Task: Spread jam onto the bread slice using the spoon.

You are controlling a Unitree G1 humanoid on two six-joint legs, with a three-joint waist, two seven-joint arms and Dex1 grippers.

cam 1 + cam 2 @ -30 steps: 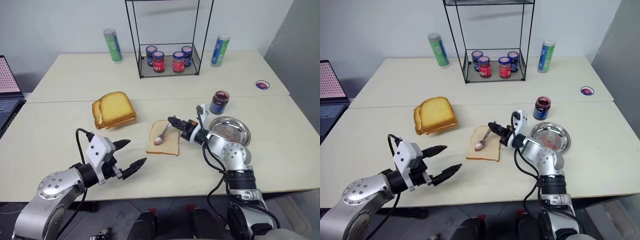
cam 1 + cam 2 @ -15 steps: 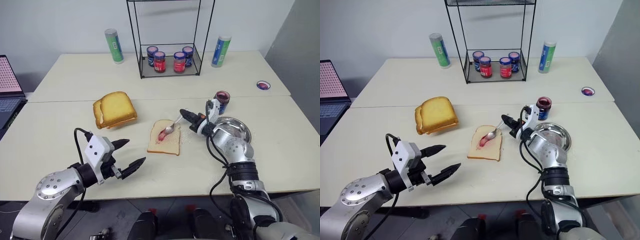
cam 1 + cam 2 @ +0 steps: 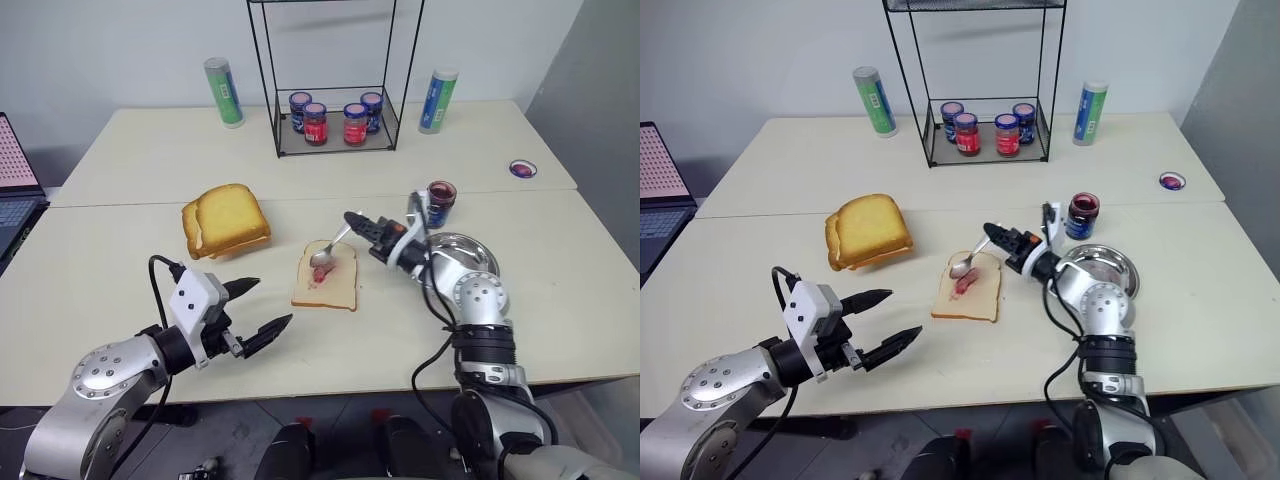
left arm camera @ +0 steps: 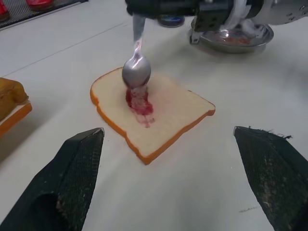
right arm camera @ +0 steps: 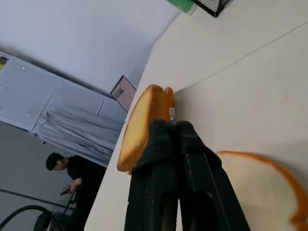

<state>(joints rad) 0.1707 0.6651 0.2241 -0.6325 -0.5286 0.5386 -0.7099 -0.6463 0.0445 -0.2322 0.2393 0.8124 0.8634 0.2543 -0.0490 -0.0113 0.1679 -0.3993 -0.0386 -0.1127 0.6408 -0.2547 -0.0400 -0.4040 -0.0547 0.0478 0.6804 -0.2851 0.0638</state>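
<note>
A: What is seen at the left of the table?

B: The left gripper (image 3: 262, 308) is held above the near edge, its two black fingers spread wide with nothing between them. A stack of golden bread (image 3: 226, 218) is set beyond it, and a green-labelled tube (image 3: 224, 91) farther back.

A: And the bread slice?

B: The bread slice (image 3: 326, 277) is laid flat near the table's middle, well apart from the left gripper and just beside the right one. A short streak of jam (image 4: 139, 102) is seen on its face, covering only a small part.

A: How is the spoon held?

B: The spoon (image 3: 329, 250) is pinched by its handle in the right gripper (image 3: 358, 222), whose fingers are pressed together on it. The handle's long axis is slanted from the gripper down and leftward to the bowl, which is placed over the far end of the streak; whether it touches the jam cannot be told.

A: Which relation governs the coming stroke?

B: The bare crumb is judged to lie mostly nearward and to either side of the bowl, so a sweep along the slice by the right arm, the nearer one, would be called for.

A: What lies at the right?

B: A steel plate (image 3: 476, 248) smeared red, with an open jam jar (image 3: 440, 203) behind it. Four lidded jars (image 3: 337, 114) stand in the wire rack (image 3: 330, 75). No label writing can be read.
</note>
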